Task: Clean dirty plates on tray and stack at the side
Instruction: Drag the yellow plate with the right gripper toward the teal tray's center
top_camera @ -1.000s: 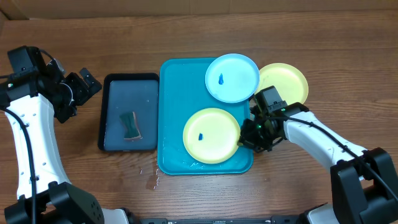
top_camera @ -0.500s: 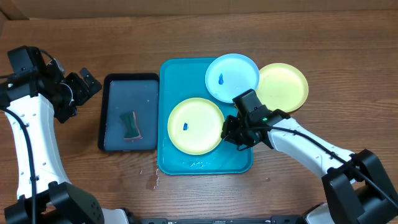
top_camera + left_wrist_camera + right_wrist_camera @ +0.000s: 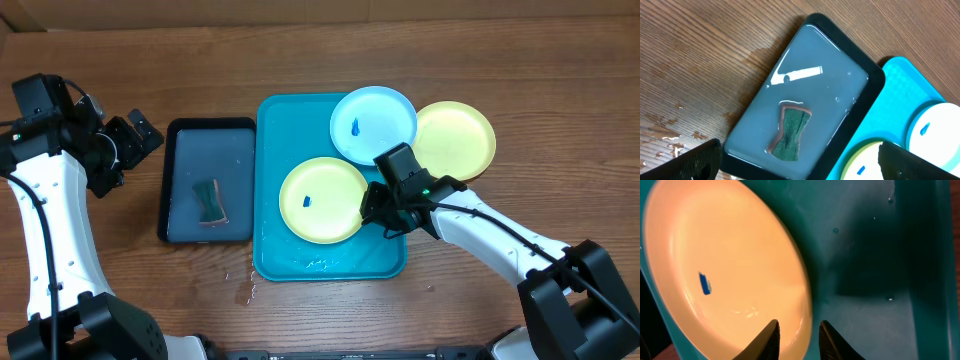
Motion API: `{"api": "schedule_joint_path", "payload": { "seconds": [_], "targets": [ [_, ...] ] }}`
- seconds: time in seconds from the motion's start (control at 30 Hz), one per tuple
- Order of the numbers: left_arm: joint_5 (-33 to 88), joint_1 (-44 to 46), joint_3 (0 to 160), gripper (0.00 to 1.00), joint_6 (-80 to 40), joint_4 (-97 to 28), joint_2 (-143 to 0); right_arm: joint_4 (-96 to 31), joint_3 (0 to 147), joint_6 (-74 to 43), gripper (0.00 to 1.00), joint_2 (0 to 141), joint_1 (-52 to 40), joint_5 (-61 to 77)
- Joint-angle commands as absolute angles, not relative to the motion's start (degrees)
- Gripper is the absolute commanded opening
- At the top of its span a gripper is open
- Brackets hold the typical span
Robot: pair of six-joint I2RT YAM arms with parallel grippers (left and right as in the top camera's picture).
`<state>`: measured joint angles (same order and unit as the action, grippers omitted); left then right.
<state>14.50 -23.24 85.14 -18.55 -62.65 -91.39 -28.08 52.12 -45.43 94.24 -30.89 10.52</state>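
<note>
Yellow plate slid left since a second ago, now in middle of blue tray. Right gripper at plate's right edge, fingers a bit apart around rim, not squeezing. Left gripper wide open, empty. Step, I think: setting plate for wipe. Next: grab sponge, rub blue spot.

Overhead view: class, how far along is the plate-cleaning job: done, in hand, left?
Done: perhaps one; the clean-looking yellow plate beside the tray shows no smudge. In hand: the right gripper straddles the rim of the smudged yellow plate, jaws slightly apart. Left: that plate and the light blue plate are smudged; the sponge lies untouched in the black tray.
</note>
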Motion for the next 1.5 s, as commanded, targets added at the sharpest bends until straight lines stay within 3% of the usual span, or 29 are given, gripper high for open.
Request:
{"api": "schedule_joint_path", "payload": {
  "seconds": [0.0, 0.47, 0.7, 0.9, 1.23, 1.47],
  "targets": [
    [14.4, -23.2, 86.0, 1.0, -19.3, -62.8, -91.0, -27.2, 52.1, -45.0, 0.27, 94.4, -31.3, 6.4],
    [14.4, -23.2, 86.0, 1.0, -19.3, -62.8, -91.0, -25.9, 51.3, -49.8, 0.27, 95.7, -33.7, 5.0],
    [14.4, -23.2, 86.0, 1.0, -19.3, -62.8, -91.0, -26.3, 51.3, -53.9, 0.2, 98.0, -33.7, 4.8],
    [14.4, -23.2, 86.0, 1.0, -19.3, -62.8, -91.0, -25.5, 51.3, -54.0, 0.04, 98.1, -33.7, 5.1],
    [14.4, -23.2, 86.0, 1.0, -19.3, -62.8, -91.0, -21.4, 52.3, -42.8, 0.04, 98.1, -33.7, 6.5],
    [14.4, -23.2, 86.0, 1.0, -19.3, -62.8, -91.0, -27.2, 55.7, -39.2, 0.05, 98.1, -32.4, 6.5]
  ]
}}
